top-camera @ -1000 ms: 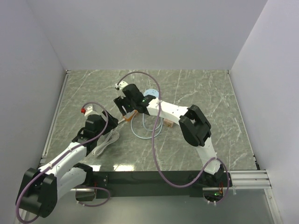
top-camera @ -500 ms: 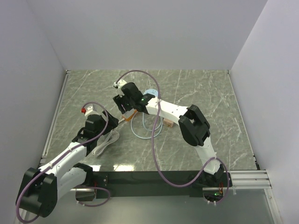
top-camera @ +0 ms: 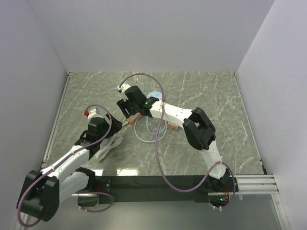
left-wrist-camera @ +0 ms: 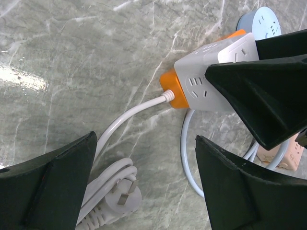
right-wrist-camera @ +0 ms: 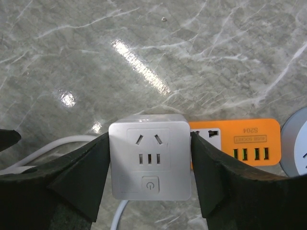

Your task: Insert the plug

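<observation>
A white three-pin plug (left-wrist-camera: 117, 199) lies pins-up on the marble beside its bundled white cable (top-camera: 108, 146). My left gripper (left-wrist-camera: 144, 139) hangs open above it with nothing between its fingers. A white cube socket (right-wrist-camera: 149, 160) sits between the fingers of my right gripper (right-wrist-camera: 149, 143), and both pads touch its sides. The left wrist view shows that cube (left-wrist-camera: 211, 81) too, with the right gripper's black fingers (left-wrist-camera: 259, 96) around it. An orange power strip (right-wrist-camera: 240, 141) lies right behind the cube, and a white cord runs from its end (left-wrist-camera: 170, 86).
A round pale-blue socket (top-camera: 154, 95) lies just beyond the right gripper, its light-blue cable (left-wrist-camera: 189, 163) looping over the marble. A beige strip (top-camera: 172, 126) sits under the right forearm. White walls close in the tabletop on three sides.
The right gripper with the cube has stayed where it was. The left arm has not moved.
</observation>
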{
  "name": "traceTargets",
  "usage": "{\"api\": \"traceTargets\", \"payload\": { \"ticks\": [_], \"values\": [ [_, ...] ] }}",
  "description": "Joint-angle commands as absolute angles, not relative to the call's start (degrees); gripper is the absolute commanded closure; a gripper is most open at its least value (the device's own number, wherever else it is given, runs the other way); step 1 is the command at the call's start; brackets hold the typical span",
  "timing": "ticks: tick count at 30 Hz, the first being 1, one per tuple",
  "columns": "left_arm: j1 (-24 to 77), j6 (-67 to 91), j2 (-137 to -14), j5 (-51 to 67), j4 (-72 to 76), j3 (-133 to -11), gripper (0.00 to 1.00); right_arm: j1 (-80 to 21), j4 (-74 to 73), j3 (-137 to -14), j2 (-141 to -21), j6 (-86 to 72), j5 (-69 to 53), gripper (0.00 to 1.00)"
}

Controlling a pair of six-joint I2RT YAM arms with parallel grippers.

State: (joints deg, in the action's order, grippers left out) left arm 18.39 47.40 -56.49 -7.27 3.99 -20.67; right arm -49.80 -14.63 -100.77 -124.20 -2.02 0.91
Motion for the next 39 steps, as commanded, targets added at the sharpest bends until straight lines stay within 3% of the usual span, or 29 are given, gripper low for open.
{"api": "traceTargets", "payload": {
  "ticks": [1, 3, 7, 10, 14, 27, 39],
  "values": [
    [18.1, 46.4, -56.4, -6.5, 6.2, -20.4, 0.1, -50.4, -13.5, -100.3, -124.3, -1.7, 1.8, 0.31],
    [18.1, 46.4, -56.3, -6.7, 5.9, -20.3, 0.1, -50.4, -13.2, -100.2, -124.2, -1.5, 1.8, 0.38],
    [18.1, 46.3, -56.3, -6.8, 5.9, -20.3, 0.1, -50.4, -14.3, -101.9, -125.4, -0.6, 1.6, 0.66],
    [18.1, 46.3, -56.2, -6.9, 5.8, -20.1, 0.1, -50.5, -16.1, -103.5, -126.9, -0.5, 2.7, 0.81],
    [18.1, 46.3, -55.7, -6.9, 5.8, -20.0, 0.1, -50.8, -17.8, -104.9, -128.8, -0.5, 2.7, 0.9],
    [18.1, 46.3, -55.3, -6.2, 6.5, -19.3, 0.1, -51.9, -25.2, -109.8, -135.1, 1.9, 3.5, 0.98],
    [18.1, 46.4, -55.7, -5.4, 7.2, -18.9, 0.1, -52.5, -23.6, -102.0, -133.4, -1.3, 2.5, 0.98]
  ]
}}
